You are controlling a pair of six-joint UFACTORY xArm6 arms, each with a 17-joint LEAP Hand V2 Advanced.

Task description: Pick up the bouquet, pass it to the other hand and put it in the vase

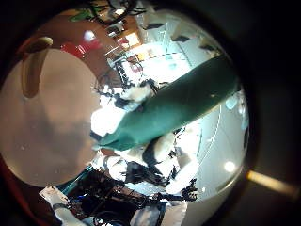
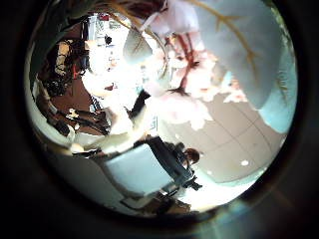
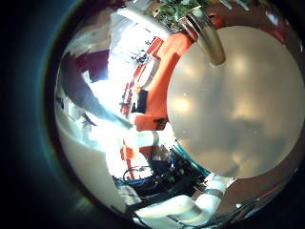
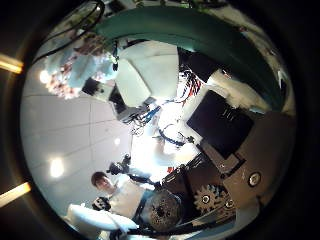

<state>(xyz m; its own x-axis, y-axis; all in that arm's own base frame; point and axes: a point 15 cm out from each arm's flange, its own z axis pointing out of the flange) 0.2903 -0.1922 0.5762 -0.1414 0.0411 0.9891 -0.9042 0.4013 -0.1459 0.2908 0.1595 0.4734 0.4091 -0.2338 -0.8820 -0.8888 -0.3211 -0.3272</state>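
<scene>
**Bouquet held in the air in the left robot hand, vase waiting on the round surface**

The bouquet (image 1: 179,104) is off the surface and close against the left robot hand (image 1: 155,155). In that hand's little finger side palm view, the long wrapped stem crosses the middle of the view, with the hand's own fingers showing on both sides of it. They appear to be curled round the wrap. In the thumb side palm view, the blooms (image 2: 194,75) sit very near the palm, among large pale leaves.

The right robot hand (image 4: 215,120) sees the same bouquet from a little way off, blooms at one end and stem stretching away. It does not appear to touch the bouquet. Its fingers show only in part, so I cannot tell whether they are spread or curled.

The round surface (image 3: 229,114) lies below the right palm. A tall curved object near its rim is probably the vase (image 3: 207,40), though this is not certain.

The bouquet is likely light and top-heavy, with soft blooms that crush easily and a wrap that may slip. The firm wrapped stem is the place to grip. The receiving hand should take a free part of it beside the left hand's fingers, well away from the blooms.
</scene>
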